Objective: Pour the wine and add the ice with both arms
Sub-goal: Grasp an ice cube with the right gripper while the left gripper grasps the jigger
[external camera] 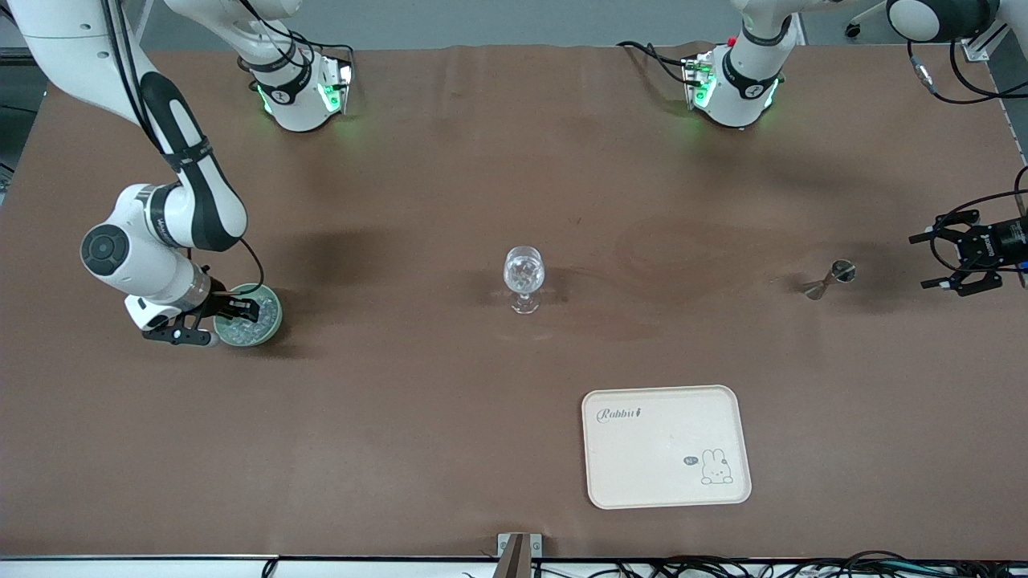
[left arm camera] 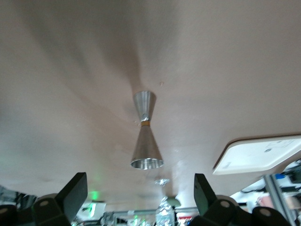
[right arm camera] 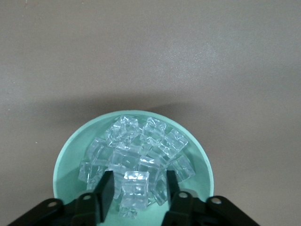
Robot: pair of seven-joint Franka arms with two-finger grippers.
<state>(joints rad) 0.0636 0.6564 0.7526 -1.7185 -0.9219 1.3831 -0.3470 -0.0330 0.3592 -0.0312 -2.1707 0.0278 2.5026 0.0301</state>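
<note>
A: Where's the ice (right arm camera: 141,150)?

B: Heaped in a green bowl (external camera: 269,321) at the right arm's end of the desk (external camera: 401,417). The right hand (right arm camera: 136,190) is down in it, fingers spread either side of one cube (right arm camera: 135,187), not visibly pinching it.

A: How will it handle?

B: Probably hard, light and slick. I'd take it across two flat faces, squarely, or it could squirt out.

A: And the glass (external camera: 524,277)?

B: Mid-desk, upright, with some clear lumps in it already. Thin and fragile, I'd guess.

A: The left hand (external camera: 960,250)?

B: It's moving, spread wide, near a steel jigger (external camera: 831,278); I can't tell if that's filled. The tray (external camera: 666,445) carries nothing.
</note>
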